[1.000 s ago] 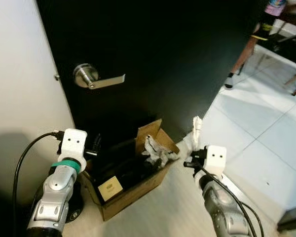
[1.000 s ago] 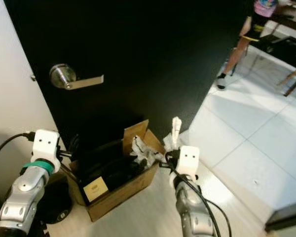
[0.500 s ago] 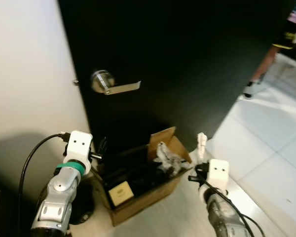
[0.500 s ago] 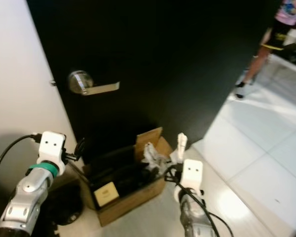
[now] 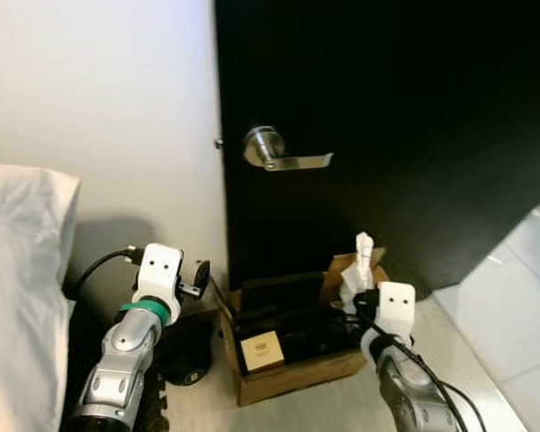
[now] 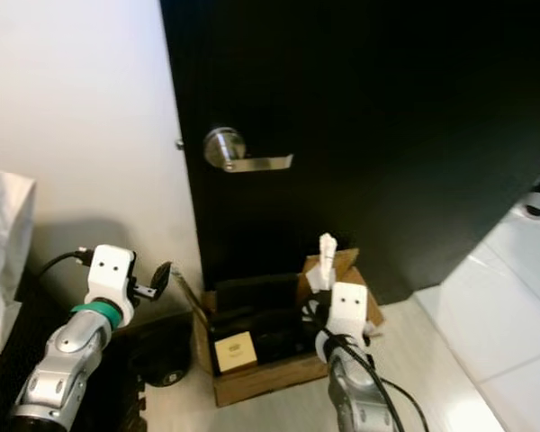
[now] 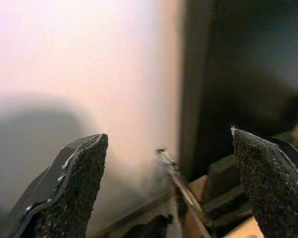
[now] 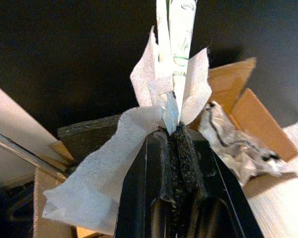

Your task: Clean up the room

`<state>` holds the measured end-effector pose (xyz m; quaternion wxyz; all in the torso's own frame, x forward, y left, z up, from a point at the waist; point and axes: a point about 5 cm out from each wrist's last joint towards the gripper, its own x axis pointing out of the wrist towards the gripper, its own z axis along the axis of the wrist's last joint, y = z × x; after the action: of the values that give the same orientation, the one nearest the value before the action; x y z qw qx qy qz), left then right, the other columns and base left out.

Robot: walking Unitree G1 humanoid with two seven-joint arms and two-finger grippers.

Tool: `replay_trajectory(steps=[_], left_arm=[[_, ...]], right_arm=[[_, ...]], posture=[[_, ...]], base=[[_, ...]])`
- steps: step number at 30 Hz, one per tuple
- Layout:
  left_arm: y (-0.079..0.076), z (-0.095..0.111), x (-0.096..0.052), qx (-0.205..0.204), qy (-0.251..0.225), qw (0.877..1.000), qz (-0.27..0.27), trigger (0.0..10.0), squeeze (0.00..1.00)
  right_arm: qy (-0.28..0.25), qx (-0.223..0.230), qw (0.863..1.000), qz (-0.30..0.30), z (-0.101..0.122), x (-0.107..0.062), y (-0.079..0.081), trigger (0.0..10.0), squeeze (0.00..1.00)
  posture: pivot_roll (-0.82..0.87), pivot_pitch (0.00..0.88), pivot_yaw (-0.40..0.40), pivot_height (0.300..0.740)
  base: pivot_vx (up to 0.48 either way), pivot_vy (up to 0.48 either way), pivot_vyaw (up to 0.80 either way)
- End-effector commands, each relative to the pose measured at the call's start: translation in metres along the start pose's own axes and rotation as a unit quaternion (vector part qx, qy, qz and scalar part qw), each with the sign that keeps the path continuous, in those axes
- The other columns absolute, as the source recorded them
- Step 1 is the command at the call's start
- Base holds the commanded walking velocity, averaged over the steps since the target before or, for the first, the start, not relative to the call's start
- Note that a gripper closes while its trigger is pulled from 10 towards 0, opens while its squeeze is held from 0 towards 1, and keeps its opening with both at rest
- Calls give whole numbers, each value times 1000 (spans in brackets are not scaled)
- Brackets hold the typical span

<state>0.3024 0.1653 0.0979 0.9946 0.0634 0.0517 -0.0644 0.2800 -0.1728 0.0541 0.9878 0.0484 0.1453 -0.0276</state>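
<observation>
Against the black door (image 5: pixel 387 108) sits the cardboard box (image 5: pixel 292 360). Right gripper (image 8: pixel 176 148), just above the box, pinches a paper wrapper (image 8: pixel 171 69); left gripper (image 7: pixel 166 183) beside it, spread. Advised: centre over the opening before letting go. Versus a second earlier, the camera has swung, bringing a pillow (image 5: pixel 18 270) into view

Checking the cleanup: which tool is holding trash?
The right tool: shut on white paper scraps over the box. The left tool is open, holding nothing.
</observation>
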Motion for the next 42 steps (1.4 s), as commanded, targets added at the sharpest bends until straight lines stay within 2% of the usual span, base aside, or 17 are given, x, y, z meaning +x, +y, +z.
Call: replay_trajectory(steps=[1, 7, 17, 19, 26, 35, 42], left_arm=[[1, -2, -2, 8, -4, 1000, -4, 10000, 0], [-1, 1, 2, 3, -8, 1000, 7, 10000, 0], [-2, 4, 2, 3, -15, 1000, 6, 10000, 0], [0, 5, 1, 3, -17, 1000, 10, 10000, 0], [2, 6, 1, 6, -20, 1000, 10, 10000, 0], [-2, 8, 1, 4, -26, 1000, 1, 10000, 0], [-2, 1, -4, 1, -19, 1000, -2, 10000, 0]], right_arm=[[3, 3, 1000, -4, -4, -1, -2, 10000, 0], [3, 9, 1000, -11, -3, -1, -6, 10000, 0], [10, 16, 1000, -6, -6, -5, -8, 10000, 0], [10, 28, 1000, 1, -5, -4, -5, 10000, 0], [8, 21, 1000, 5, 0, 3, -1, 10000, 0], [9, 27, 1000, -2, -1, 0, -3, 10000, 0], [11, 29, 999, -9, -4, -3, -6, 10000, 0]], posture=[[74, 0, 40, 740], [76, 0, 23, 740], [93, 0, -17, 740], [95, 0, -22, 740], [98, 10, -9, 740], [89, 10, -3, 740], [86, 5, -5, 740]], base=[[0, 0, 800], [0, 0, 800], [0, 0, 800], [0, 0, 0], [0, 0, 0], [0, 0, 0], [0, -332, 0]])
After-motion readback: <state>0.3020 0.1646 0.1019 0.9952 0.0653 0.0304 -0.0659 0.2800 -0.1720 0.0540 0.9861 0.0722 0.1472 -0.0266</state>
